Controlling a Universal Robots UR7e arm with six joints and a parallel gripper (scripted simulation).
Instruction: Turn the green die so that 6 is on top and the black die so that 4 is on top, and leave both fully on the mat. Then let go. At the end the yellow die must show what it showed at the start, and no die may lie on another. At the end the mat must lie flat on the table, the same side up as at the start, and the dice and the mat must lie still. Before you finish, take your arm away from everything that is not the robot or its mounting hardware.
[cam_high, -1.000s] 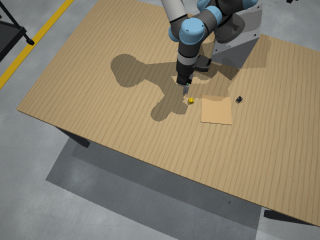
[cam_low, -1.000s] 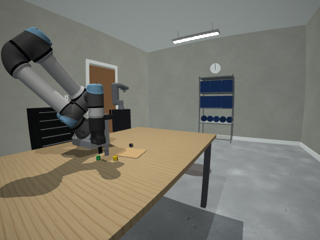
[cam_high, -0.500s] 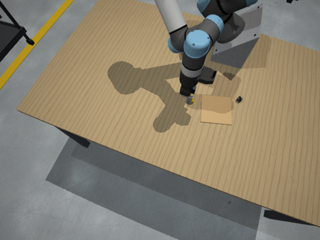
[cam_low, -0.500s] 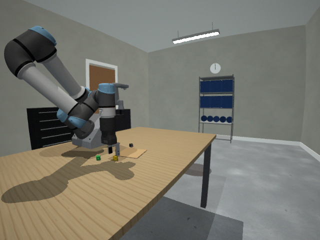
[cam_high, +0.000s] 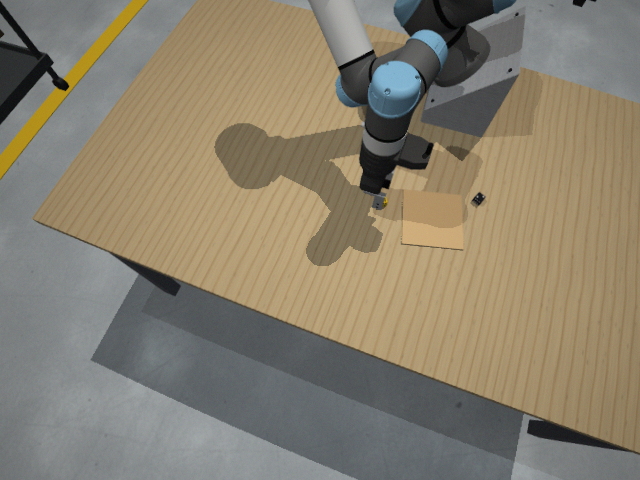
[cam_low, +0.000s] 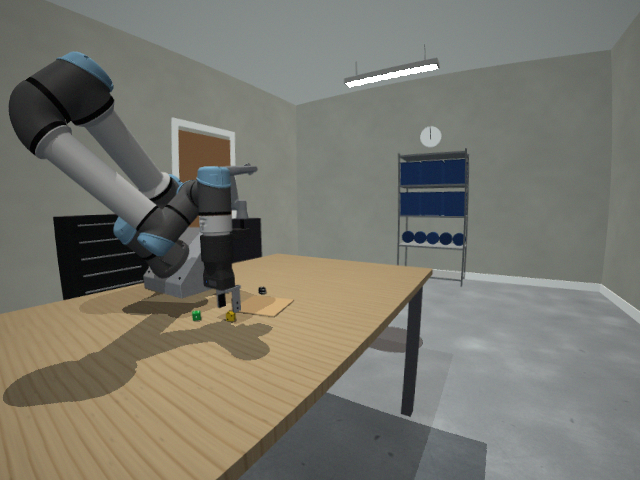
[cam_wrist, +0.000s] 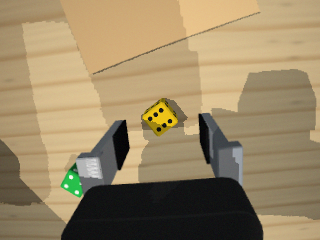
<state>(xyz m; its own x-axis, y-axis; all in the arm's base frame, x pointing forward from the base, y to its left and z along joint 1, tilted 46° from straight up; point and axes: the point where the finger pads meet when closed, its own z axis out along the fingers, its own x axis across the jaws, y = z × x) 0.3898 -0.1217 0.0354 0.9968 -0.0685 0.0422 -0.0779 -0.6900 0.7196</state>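
My gripper (cam_wrist: 163, 131) is open and empty, and it hangs low over the table with the yellow die (cam_wrist: 160, 117) between and just ahead of its fingers. The yellow die shows six pips toward the wrist camera. The green die (cam_wrist: 72, 182) lies on the bare wood outside the left finger, partly hidden by it. It also shows in the exterior view (cam_low: 196, 315), left of the yellow die (cam_low: 230, 316). The tan mat (cam_high: 433, 220) lies flat ahead of the gripper (cam_high: 378, 198). The black die (cam_high: 478, 198) sits on the wood just beyond the mat's far right corner.
The robot base plate (cam_high: 473, 77) stands behind the mat. The arm casts broad shadows over the table left of the dice. A black cabinet (cam_low: 98, 253) and a blue shelf (cam_low: 433, 211) stand off the table.
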